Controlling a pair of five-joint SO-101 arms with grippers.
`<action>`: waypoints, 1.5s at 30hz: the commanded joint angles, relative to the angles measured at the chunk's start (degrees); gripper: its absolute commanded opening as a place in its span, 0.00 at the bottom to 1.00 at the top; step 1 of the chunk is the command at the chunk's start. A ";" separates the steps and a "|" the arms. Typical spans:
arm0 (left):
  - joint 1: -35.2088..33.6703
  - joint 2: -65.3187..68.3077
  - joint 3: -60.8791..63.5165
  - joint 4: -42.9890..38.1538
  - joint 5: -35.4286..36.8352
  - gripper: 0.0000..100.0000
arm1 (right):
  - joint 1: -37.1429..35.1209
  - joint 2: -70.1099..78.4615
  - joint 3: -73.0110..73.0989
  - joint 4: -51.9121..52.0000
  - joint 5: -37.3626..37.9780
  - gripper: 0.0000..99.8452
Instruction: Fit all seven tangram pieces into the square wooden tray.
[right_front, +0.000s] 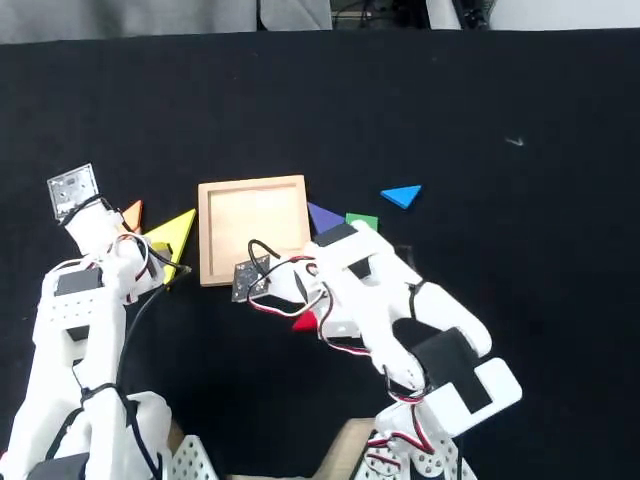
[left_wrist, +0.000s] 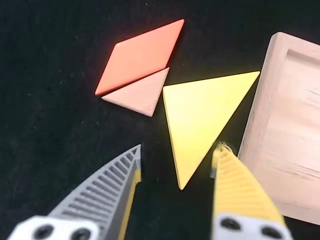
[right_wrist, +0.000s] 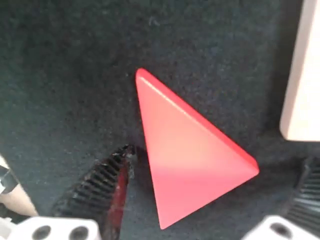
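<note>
The square wooden tray (right_front: 252, 190) lies empty on the black table. My left gripper (left_wrist: 175, 165) is open, its grey and yellow fingers either side of the pointed tip of the big yellow triangle (left_wrist: 200, 115), which lies just beside the tray (left_wrist: 285, 125). An orange parallelogram (left_wrist: 140, 55) and a pale pink small triangle (left_wrist: 141, 93) touch each other just beyond it. My right gripper (right_wrist: 217, 160) is open low over the red triangle (right_wrist: 185, 160), one finger close to its edge, the other apart. A tray corner (right_wrist: 302, 85) is nearby.
A purple piece (right_front: 323, 216), a green piece (right_front: 362, 220) and a blue triangle (right_front: 401, 195) lie right of the tray. The right arm (right_front: 380, 300) crosses the table below the tray. The far and right table areas are bare black cloth.
</note>
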 joint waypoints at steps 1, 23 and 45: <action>0.13 0.09 -0.48 -1.14 0.26 0.23 | -0.44 0.57 -3.30 -0.26 -1.05 0.46; 0.13 0.09 -0.48 -1.23 0.26 0.23 | -0.53 -0.22 -3.91 0.00 -1.05 0.24; -0.04 0.09 -0.48 -1.05 0.26 0.23 | -7.12 -3.47 -25.89 11.87 -3.87 0.24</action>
